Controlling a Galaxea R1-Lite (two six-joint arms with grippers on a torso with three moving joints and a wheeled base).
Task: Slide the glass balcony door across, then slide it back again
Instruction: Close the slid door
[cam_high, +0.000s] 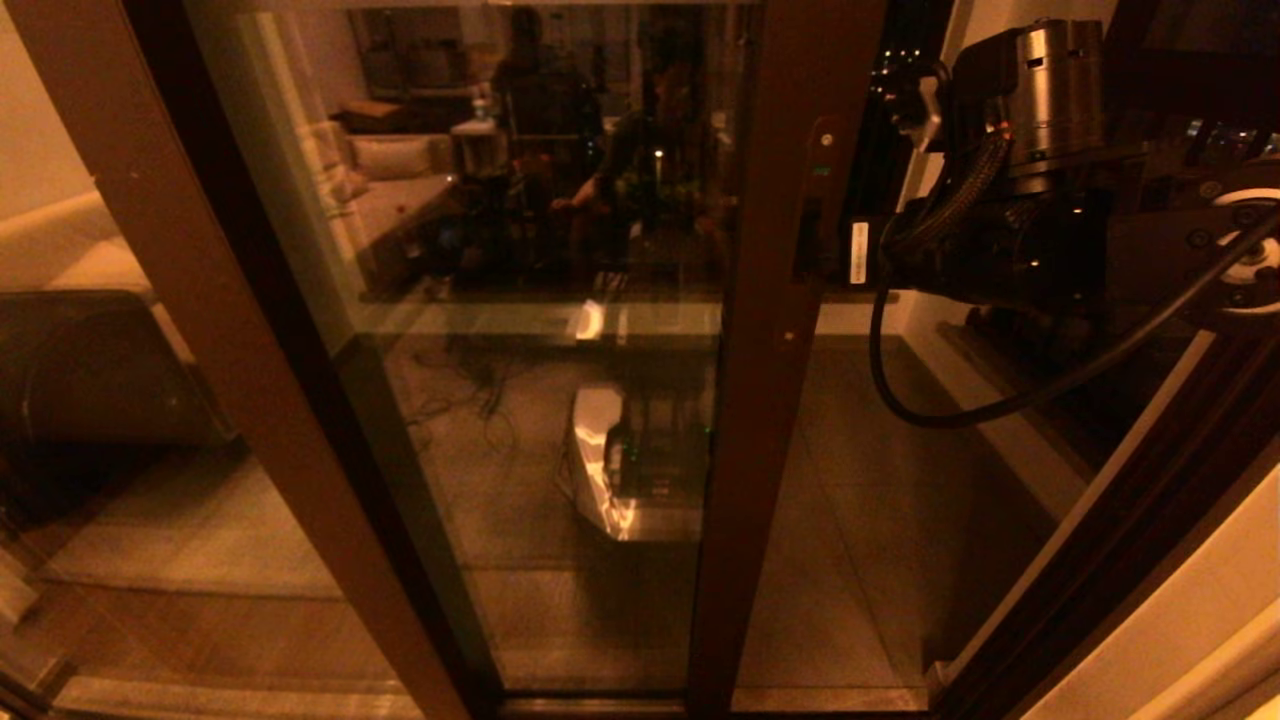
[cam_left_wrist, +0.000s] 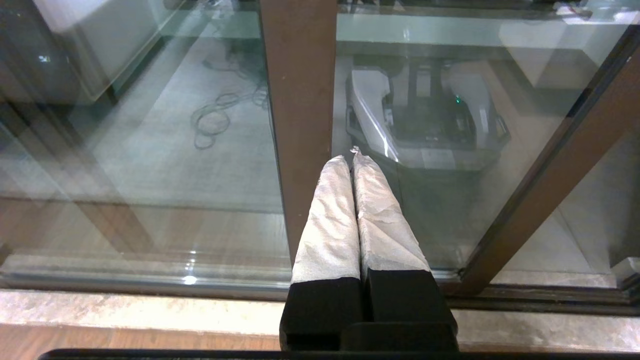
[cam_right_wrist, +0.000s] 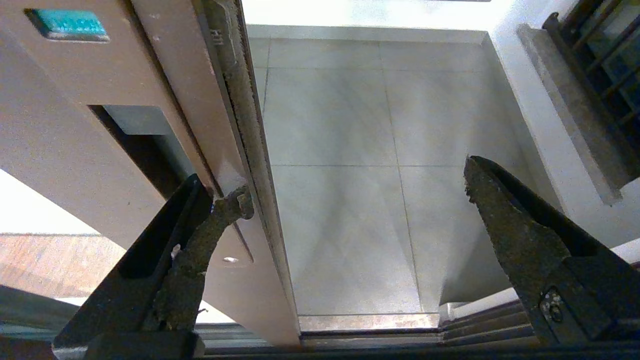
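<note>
While the glass balcony door (cam_high: 560, 330) stands partly slid across, its handle-side rail (cam_high: 770, 360) rises just left of my right jaws (cam_right_wrist: 355, 195), leaving an open gap on their other side through which the tiled balcony floor (cam_right_wrist: 350, 150) shows.

Item, door: tall reflective pane in dark brown frame; the rail carries a handle slot (cam_right_wrist: 135, 145) and a small teal indicator (cam_right_wrist: 67, 24) further along the rail from it.

Item, right jaws: spread wide. One fingertip (cam_right_wrist: 235, 207) rests against the rail's edge, just beside the handle slot; the other finger (cam_right_wrist: 505, 220) hangs apart, over the open gap, touching nothing. The right arm (cam_high: 1040, 170) reaches in at handle height, with a black cable (cam_high: 960, 410) looping beneath it.

Item, left jaws (cam_left_wrist: 352, 157): pressed together, holding nothing, the padded fingers (cam_left_wrist: 332, 220) pointing down toward the foot of a brown upright (cam_left_wrist: 300, 100) near the bottom track (cam_left_wrist: 150, 285); parked.

Item, reflection: my own base (cam_left_wrist: 425, 120) mirrored in the glass beyond the left jaws.

Item, sofa (cam_high: 90, 350): well off to the left of both jaws, indoors.
</note>
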